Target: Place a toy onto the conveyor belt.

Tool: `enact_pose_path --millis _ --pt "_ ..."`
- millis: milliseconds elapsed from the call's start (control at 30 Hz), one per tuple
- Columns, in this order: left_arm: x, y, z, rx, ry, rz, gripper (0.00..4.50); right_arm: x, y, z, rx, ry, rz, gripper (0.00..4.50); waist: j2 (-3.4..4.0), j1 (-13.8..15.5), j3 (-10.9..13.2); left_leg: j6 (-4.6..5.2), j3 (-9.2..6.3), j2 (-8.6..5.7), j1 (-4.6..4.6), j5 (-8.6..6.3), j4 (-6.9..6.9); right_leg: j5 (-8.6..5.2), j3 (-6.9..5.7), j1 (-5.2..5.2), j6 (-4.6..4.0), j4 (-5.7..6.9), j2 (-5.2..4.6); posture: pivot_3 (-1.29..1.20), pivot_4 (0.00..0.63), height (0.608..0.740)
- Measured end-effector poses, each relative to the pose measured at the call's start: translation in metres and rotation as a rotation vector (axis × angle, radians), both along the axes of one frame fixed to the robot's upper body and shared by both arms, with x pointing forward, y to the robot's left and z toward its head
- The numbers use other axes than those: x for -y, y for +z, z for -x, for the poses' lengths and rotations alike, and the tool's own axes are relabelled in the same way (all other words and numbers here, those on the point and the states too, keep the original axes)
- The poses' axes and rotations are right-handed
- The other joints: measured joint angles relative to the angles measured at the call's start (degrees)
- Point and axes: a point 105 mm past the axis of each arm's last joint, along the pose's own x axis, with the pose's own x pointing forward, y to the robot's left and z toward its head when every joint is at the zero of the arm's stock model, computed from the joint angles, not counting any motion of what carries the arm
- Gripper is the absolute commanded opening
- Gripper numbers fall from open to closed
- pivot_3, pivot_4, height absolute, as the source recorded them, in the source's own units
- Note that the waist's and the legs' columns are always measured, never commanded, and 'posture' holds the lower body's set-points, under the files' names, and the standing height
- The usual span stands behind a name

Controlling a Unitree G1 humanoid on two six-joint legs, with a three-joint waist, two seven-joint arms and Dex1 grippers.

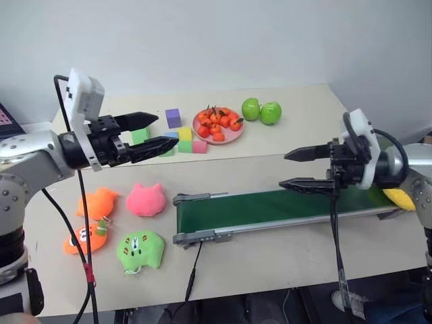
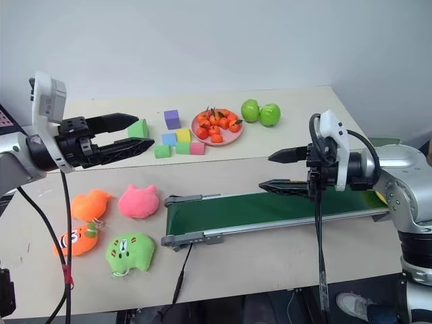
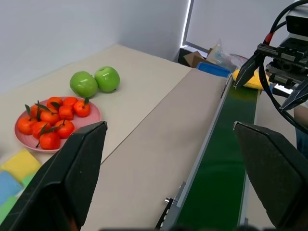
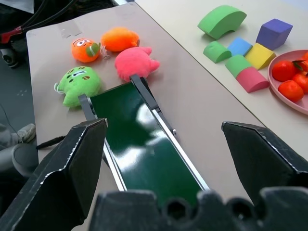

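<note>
The left eye view shows both pincers, left (image 1: 154, 133) and right (image 1: 297, 169), spread and empty above the table (image 1: 283, 256). The plump yellow plush toy (image 1: 398, 198) lies at the far end of the long dark green conveyor belt (image 1: 283, 206), seemingly already delivered; the next move is likely only to pull back.

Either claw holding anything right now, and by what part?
Nothing is held. The left claw and the right claw both stand open in the air, with nothing between their fingers.

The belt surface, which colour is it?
Dark green; the belt shows best in the right wrist view.
</note>
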Motion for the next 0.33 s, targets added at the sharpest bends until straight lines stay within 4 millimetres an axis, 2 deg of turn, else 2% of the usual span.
enact_pose_path --millis 333 --pt "0.0016 -0.0009 -0.0026 0.026 -0.009 0.01 4.49 0.0006 0.0076 -0.0043 0.029 0.0 0.009 4.5 0.0 0.0 0.0 0.01 0.0 -0.01 -0.02 0.0 0.0 0.0 -0.01 0.01 0.0 -0.02 0.0 0.0 0.15 0.74"
